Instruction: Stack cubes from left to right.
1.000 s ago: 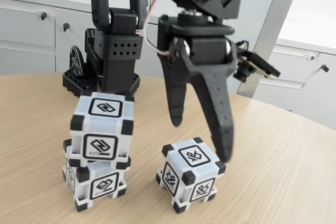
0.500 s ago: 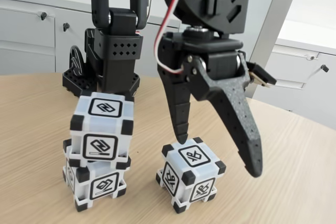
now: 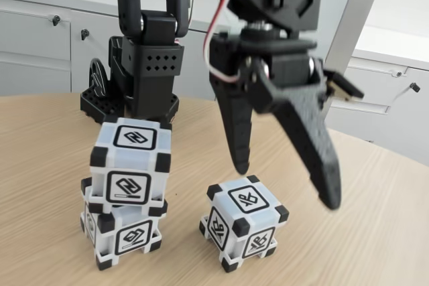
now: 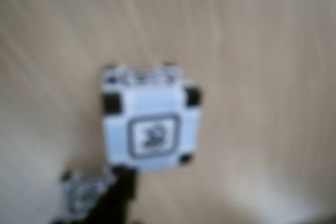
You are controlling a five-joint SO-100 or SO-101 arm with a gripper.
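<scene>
— Cubes first: what are they made of?
— Pale grey-white plastic with black corner blocks and a black-framed square glyph on each face. In the fixed view two sit at the left, the upper cube stacked on the lower cube, slightly askew. The third cube stands alone on the table, right of the stack.
— And the table?
— Light wood grain, smooth, with a curved edge.
— The claw?
— The gripper is matte black with tapered, pointed fingers spread wide, holding nothing, above the lone cube. The wrist view, blurred, shows that cube from above.
</scene>
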